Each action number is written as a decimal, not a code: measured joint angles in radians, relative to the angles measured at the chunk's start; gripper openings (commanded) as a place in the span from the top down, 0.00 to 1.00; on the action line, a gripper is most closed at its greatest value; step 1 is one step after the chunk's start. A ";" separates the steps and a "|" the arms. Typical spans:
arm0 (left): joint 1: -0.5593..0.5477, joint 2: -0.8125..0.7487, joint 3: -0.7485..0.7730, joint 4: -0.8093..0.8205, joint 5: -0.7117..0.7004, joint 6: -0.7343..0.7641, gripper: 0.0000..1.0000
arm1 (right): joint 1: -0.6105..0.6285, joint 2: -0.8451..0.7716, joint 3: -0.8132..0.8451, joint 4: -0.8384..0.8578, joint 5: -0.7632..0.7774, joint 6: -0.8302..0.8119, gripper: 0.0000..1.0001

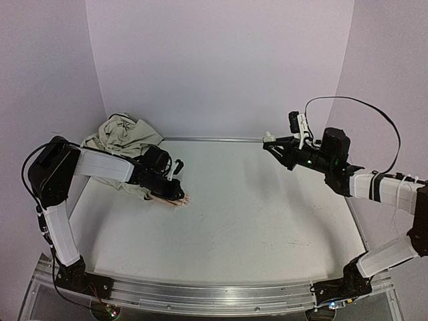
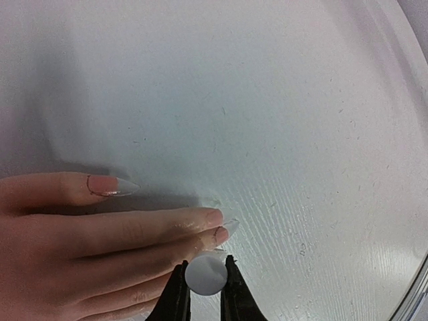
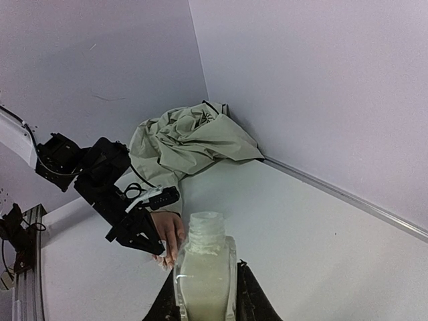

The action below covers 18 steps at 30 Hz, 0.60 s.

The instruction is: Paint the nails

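Note:
The peach mannequin hand (image 2: 80,247) lies flat on the white table, fingers pointing right. Its long pointed nails (image 2: 122,187) show pale at the fingertips, one of them (image 2: 229,229) just above my left gripper (image 2: 205,264). That gripper is shut on a round white cap (image 2: 204,277), seen end-on over a lower fingertip. Whatever hangs under the cap is hidden. From above, the left gripper (image 1: 175,194) covers the hand (image 1: 180,200). My right gripper (image 3: 205,274) is shut on a small open bottle (image 3: 202,247) of whitish liquid, held upright in the air at the far right (image 1: 269,140).
The beige fabric sleeve (image 1: 124,134) is bunched in the back left corner against the wall. A metal rail (image 1: 214,139) runs along the table's far edge. White tabletop (image 1: 267,221) stretches between the two arms.

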 measured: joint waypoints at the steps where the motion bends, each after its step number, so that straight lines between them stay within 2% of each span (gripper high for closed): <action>1: 0.000 0.003 0.003 0.001 0.002 0.000 1.00 | 0.000 0.000 0.000 0.000 0.000 0.000 1.00; 18: -0.024 0.032 0.025 0.002 0.024 -0.001 1.00 | -0.004 0.000 0.000 0.000 0.000 0.000 1.00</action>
